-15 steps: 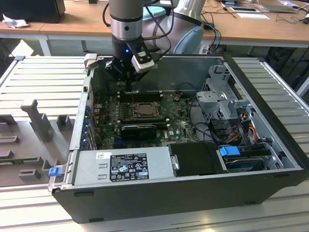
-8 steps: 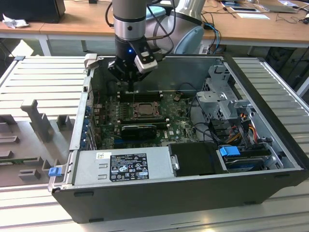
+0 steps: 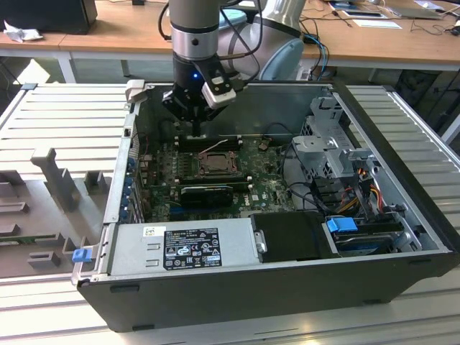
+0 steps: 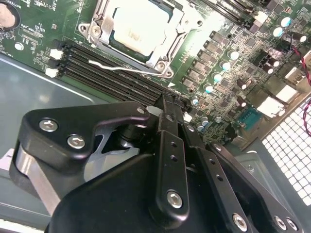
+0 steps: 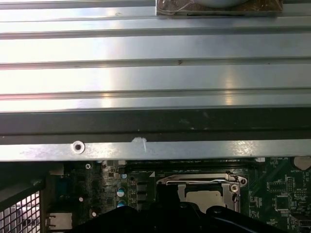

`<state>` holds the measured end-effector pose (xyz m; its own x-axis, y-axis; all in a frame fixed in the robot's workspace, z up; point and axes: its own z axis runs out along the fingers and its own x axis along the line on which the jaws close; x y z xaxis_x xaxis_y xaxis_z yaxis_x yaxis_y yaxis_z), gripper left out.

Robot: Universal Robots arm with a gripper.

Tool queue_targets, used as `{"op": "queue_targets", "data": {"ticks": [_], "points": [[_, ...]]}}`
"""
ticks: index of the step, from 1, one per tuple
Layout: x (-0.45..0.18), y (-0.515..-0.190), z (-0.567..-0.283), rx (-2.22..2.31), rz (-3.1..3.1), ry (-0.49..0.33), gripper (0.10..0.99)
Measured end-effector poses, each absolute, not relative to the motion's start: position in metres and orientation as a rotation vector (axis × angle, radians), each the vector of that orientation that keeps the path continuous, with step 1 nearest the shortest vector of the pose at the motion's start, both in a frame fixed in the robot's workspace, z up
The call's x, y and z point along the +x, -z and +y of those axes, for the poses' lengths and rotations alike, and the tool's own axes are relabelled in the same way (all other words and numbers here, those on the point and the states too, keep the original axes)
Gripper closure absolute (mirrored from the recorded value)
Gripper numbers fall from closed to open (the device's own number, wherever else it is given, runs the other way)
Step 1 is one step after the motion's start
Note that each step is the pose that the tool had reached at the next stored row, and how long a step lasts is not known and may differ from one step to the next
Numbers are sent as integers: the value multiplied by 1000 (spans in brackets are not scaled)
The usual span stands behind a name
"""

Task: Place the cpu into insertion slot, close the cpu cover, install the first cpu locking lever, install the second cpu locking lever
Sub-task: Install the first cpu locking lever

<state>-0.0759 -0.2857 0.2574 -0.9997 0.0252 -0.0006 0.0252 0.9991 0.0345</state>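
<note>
Gripper (image 3: 195,133), black, two-fingered, hangs on the arm inside the open dark tower case (image 3: 402,215), over the far part of the green motherboard (image 3: 266,188). In the second wrist view the fingers (image 4: 170,127) lie close together with nothing between them: narrow, empty.

CPU (image 4: 138,25), small flat square chip with pale silver-grey top, already sits in the insertion slot (image 4: 99,22), the square socket with dark frame. The cpu cover (image 4: 181,26), thin silvery hinged frame with a square window, lies flat around the chip, so it looks closed.

One thin silvery wire locking lever (image 4: 127,69) sticks up at an angle from the socket edge that faces the gripper, its free end toward the long black memory slots (image 4: 104,73). It is not latched.

Key relation: in the exterior view the socket (image 3: 213,165) lies just nearer the camera than the fingertips and below them; memory slots lie between gripper and socket. Lever's long axis runs crosswise to the line from gripper to socket
</note>
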Motion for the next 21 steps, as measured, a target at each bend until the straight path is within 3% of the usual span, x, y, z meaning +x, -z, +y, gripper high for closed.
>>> {"op": "queue_targets", "data": {"ticks": [17,21], "points": [[-67,-255,-286,39,3140,-54,980],[-67,-253,-286,39,3138,-123,980]]}}
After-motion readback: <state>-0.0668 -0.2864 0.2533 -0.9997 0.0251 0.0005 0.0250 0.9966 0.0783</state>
